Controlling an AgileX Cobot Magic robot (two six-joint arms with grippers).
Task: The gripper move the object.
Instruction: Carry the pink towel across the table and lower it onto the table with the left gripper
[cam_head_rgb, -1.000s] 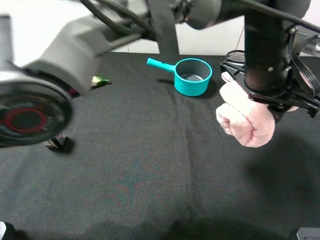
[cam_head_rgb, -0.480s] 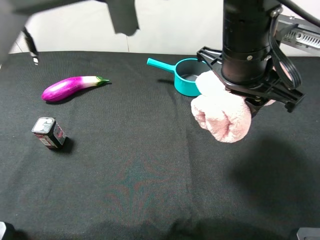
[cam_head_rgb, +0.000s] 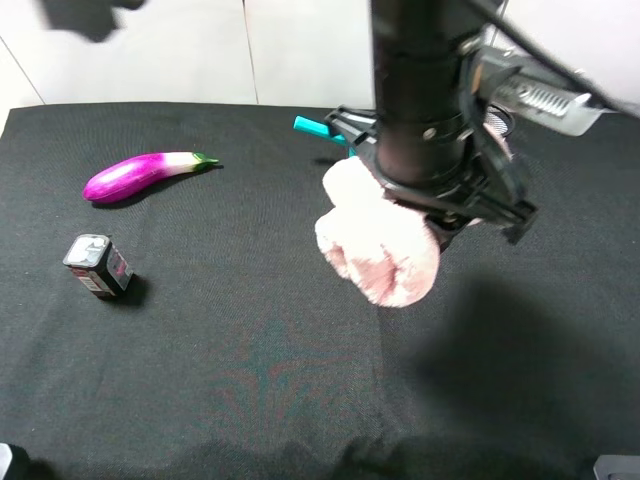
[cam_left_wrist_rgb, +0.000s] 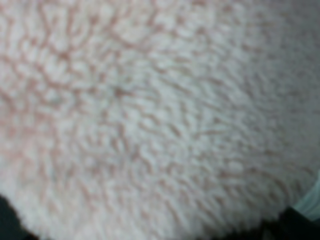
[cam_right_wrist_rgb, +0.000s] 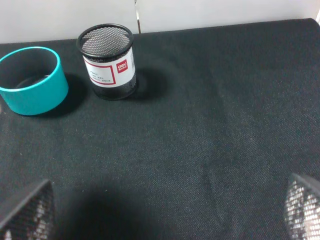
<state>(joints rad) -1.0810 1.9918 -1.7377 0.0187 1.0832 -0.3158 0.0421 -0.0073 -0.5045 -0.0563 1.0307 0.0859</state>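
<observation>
The object, a soft pale pink rolled towel (cam_head_rgb: 380, 250), hangs above the black cloth near the middle of the exterior high view. My left gripper (cam_head_rgb: 432, 212), the black end of the large black-and-silver arm, comes down from above and is shut on the towel's middle. Its fingers are hidden by the arm and the towel. Pink fleece (cam_left_wrist_rgb: 150, 115) fills the left wrist view. In the right wrist view, my right gripper (cam_right_wrist_rgb: 164, 212) stands open over bare cloth, with a mesh-patterned fingertip (cam_right_wrist_rgb: 25, 212) in each lower corner.
Only the handle of a teal pot (cam_head_rgb: 308, 125) shows behind the arm; its bowl (cam_right_wrist_rgb: 31, 80) sits beside a black mesh pen cup (cam_right_wrist_rgb: 107, 62). At the left lie a purple eggplant (cam_head_rgb: 140, 173) and a small box (cam_head_rgb: 97, 265).
The left arm has carried the towel leftward from beside the pot toward the table's middle, now covering most of the pot. The blurred arm at the left has swung away, uncovering eggplant and box.
</observation>
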